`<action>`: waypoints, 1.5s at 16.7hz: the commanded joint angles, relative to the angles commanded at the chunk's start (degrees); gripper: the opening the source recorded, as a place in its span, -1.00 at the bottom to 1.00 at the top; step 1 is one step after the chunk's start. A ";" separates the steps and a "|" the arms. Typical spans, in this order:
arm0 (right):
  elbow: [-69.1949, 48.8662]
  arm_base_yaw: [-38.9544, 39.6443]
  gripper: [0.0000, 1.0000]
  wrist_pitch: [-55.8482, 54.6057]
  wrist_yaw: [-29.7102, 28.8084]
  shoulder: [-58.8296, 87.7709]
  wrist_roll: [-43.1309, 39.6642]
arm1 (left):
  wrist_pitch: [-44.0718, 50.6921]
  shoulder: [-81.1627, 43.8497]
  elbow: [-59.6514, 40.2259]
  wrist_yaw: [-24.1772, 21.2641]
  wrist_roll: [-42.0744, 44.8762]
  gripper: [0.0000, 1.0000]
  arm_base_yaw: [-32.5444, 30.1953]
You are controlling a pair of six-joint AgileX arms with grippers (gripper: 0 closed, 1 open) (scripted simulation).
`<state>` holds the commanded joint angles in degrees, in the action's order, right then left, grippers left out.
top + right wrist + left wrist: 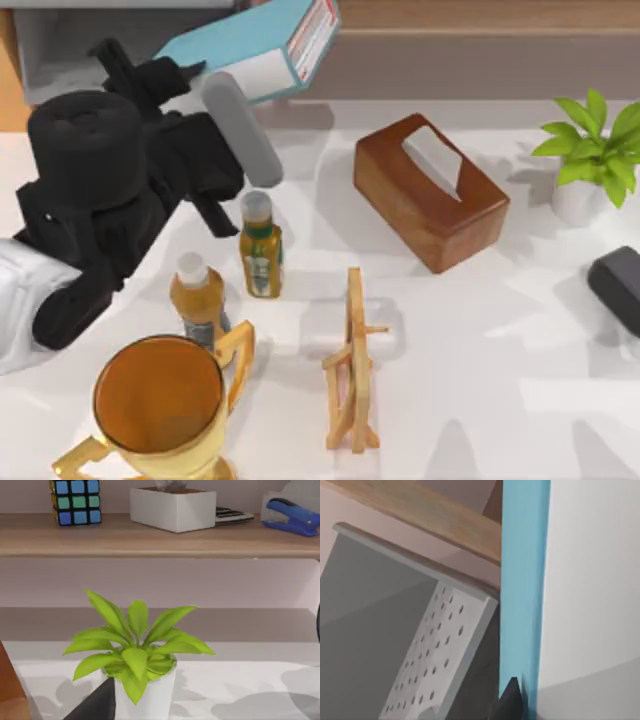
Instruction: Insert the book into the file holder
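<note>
- The left gripper (pixel 190 75) is at the back left of the table (pixel 520 330), jaws clenched on the book (pixel 235 40); the left wrist view shows a dark fingertip (pixel 512 695) against the teal cover.
- The book is held aloft and tilted, just right of the file holder (pixel 70 50) at the back-left corner, its white printed end pointing away from the holder toward the long wooden shelf (pixel 480 15).
- My judgement: the book is carried but not yet in. To do this well, swing it over the opening, line its cover up parallel with the perforated grey divider (pixel 437 650), and lower it slowly so an edge does not catch the rim.
- Keep the arm clear of the two bottles (pixel 260 245) and the golden trophy cup (pixel 160 405) nearby.
- The right gripper (pixel 95 705) is parked at the right, beside the potted plant (pixel 590 150); whether it is open I cannot tell.
- Writing: red-and-dark print on the book's end, and the bottle labels, are too small to read.
</note>
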<state>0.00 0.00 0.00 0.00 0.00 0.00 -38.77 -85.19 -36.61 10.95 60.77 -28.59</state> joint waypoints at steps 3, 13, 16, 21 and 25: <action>0.00 0.00 1.00 0.00 0.00 0.00 0.00 | -1.85 -0.96 3.54 -1.15 10.60 -1.00 6.25; 0.00 0.00 1.00 0.00 0.00 0.00 0.00 | -5.49 -15.69 -5.03 -1.38 27.19 -1.00 15.46; 0.00 0.00 1.00 0.00 0.00 0.00 0.00 | -5.45 -16.29 -5.47 -1.39 27.38 -1.00 15.53; 0.00 0.00 1.00 0.00 0.00 0.00 0.00 | -5.46 -16.63 -6.01 -1.35 27.44 -1.00 15.66; 0.00 0.00 1.00 0.00 0.00 0.00 0.00 | -5.23 -19.70 -9.74 -1.64 27.63 -1.00 16.56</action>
<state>0.00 0.00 0.00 0.00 0.00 0.00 -44.00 -104.89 -46.35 9.30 88.40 -12.03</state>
